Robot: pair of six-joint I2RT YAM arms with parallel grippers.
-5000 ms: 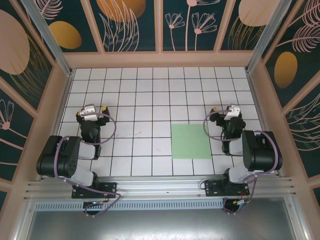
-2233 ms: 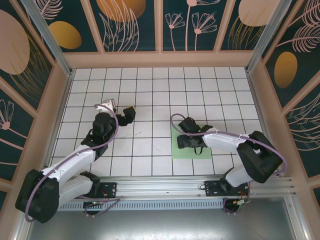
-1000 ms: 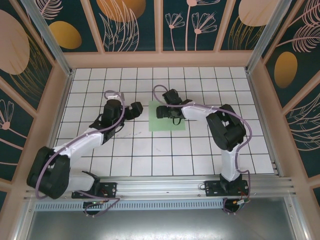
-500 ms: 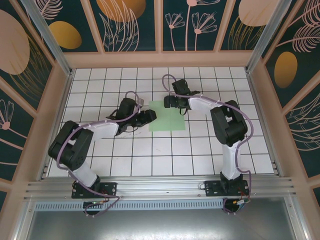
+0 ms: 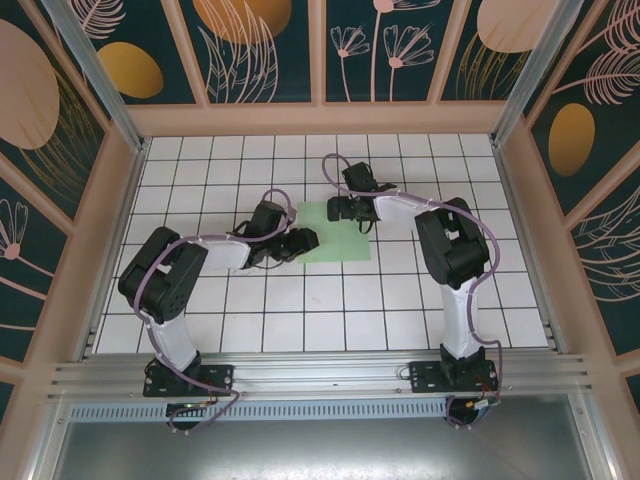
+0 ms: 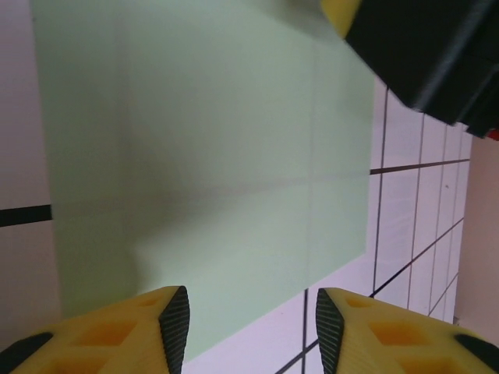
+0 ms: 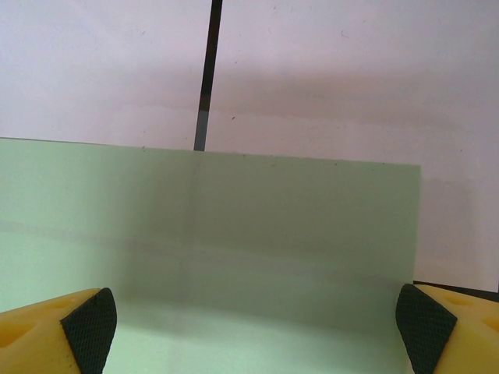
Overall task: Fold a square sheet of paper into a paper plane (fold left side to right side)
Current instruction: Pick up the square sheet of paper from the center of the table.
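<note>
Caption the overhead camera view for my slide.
Flat, unfolded square sheet of paper with the left gripper at its left edge and the right gripper at its far edge.

The workspace holds one square sheet of paper (image 5: 335,232), lying flat between two grippers, namely one left gripper (image 5: 303,243) and one right gripper (image 5: 340,208), each with two yellow fingers (image 6: 101,335) and two black pads (image 7: 90,319), all over one white tiled table (image 5: 250,300).
</note>
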